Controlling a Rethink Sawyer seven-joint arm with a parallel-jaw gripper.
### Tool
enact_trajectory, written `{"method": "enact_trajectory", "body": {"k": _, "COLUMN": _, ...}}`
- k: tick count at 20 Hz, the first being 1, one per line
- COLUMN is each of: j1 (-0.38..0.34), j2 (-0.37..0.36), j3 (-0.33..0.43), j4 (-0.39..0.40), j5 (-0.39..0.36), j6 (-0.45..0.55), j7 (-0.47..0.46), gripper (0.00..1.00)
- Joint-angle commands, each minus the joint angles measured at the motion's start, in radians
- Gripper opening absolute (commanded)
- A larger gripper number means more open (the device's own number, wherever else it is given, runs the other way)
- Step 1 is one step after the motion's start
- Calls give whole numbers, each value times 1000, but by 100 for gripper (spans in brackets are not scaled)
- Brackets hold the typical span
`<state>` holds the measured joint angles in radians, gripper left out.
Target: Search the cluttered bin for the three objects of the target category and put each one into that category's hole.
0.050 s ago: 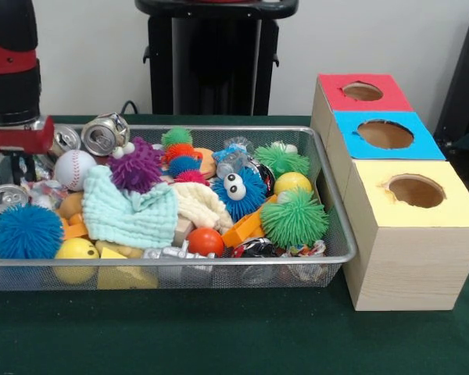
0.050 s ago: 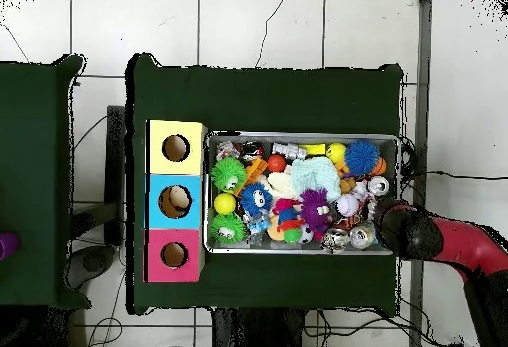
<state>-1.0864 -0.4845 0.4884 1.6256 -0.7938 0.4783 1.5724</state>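
Packed with toys and scraps, a wire-mesh bin on the green table, just beside a row of three wooden boxes with round holes in their tops: yellow-topped box nearest the camera in the front view, blue-topped box in the middle, red-topped box farthest. Among the clutter, spiky rubber balls in several colours: a green one near the boxes' end of the bin, a blue one at the opposite end, a purple one toward the middle, and a blue fuzzy one with googly eyes. Also in the heap: a pale mint washcloth, a cream cloth, a baseball, crushed drink cans along the far rim, a yellow ball and an orange ball against the near wall. Something pale visible inside the blue box's hole from overhead. Above the bin's can-strewn corner, farthest from the boxes, the red and black arm; gripper low over that corner, fingers hidden among the clutter, so cannot tell whether released or clenched.
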Motion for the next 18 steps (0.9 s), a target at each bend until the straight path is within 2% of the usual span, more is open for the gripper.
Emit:
{"method": "enact_trajectory", "body": {"k": 1, "j1": 50, "j2": 6, "j3": 79, "j4": 176, "j5": -95, "j6": -8, "j7": -211, "gripper": 0}}
{"method": "enact_trajectory", "body": {"k": 5, "j1": 133, "j2": -195, "j3": 63, "j4": 262, "j5": -17, "j6": 89, "j7": -128, "gripper": 0}}
{"method": "enact_trajectory", "body": {"k": 7, "j1": 166, "j2": -256, "j3": 54, "j4": 277, "j5": 22, "j6": 137, "j7": -106, "gripper": 0}}
{"method": "enact_trajectory", "body": {"k": 18, "j1": 283, "j2": -420, "j3": 7, "j4": 269, "j5": 106, "j6": 292, "j7": -84, "gripper": 0}}
